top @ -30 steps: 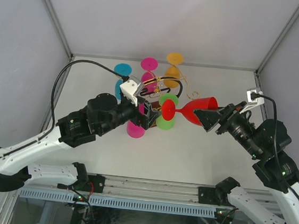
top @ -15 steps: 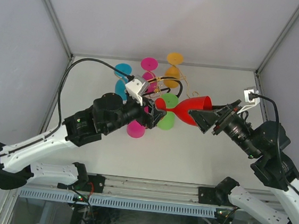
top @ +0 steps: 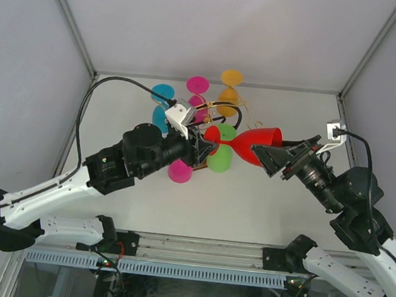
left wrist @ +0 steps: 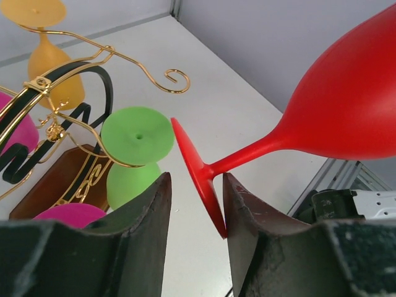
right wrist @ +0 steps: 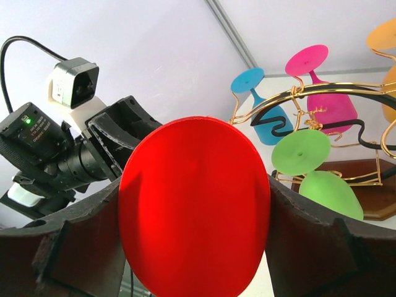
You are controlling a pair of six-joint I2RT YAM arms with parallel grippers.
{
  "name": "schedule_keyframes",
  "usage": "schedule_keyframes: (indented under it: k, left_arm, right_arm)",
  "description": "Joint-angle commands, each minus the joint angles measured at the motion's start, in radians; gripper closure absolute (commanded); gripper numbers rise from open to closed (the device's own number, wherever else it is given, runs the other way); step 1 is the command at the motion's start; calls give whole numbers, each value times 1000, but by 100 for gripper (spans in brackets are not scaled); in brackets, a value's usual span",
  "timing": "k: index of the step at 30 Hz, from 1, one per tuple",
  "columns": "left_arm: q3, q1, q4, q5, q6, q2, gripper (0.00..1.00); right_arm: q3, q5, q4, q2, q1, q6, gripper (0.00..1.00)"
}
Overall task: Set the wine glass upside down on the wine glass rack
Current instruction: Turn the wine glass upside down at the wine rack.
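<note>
The right fingers (right wrist: 309, 241) pinch the bowl of the red wine glass (top: 259, 141), held level just right of the wine glass rack (left wrist: 38, 83); left fingers (left wrist: 148, 229) stand spread either side of its foot

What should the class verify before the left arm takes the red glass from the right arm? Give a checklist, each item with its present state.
1. Right gripper holds the red wine glass by its bowl: ok.
2. Glass foot sits between the left gripper fingers: ok.
3. Left fingers clamped on the foot: not ok, a gap shows on one side.
4. Wine glass rack has a free curled arm: ok.
5. Foot clear of the green glass: cannot tell.
</note>
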State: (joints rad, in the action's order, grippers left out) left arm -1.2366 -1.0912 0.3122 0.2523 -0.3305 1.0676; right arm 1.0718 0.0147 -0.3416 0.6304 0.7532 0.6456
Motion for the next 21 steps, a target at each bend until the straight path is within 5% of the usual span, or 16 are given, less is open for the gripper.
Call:
schedule_keyframes:
  k: [1, 6, 11, 14, 21]
  left_arm:
    - [33, -5, -55, -4, -21, -20, 61]
    - [30, -4, -61, -7, -25, -9, 72]
    - [26, -5, -62, -6, -19, -1, 98]
    - [28, -6, -60, 1, -2, -2, 100]
    - [32, -4, -6, 83, 80, -35, 100]
  right_arm:
    - [-23, -40, 96, -36, 12, 23, 59]
    - [-39, -35, 116, -47, 14, 32, 59]
    - [-50, -29, 116, -55, 15, 32, 59]
    - [-50, -25, 111, -59, 15, 16, 56]
    - [-45, 39, 66, -89, 15, -69, 14]
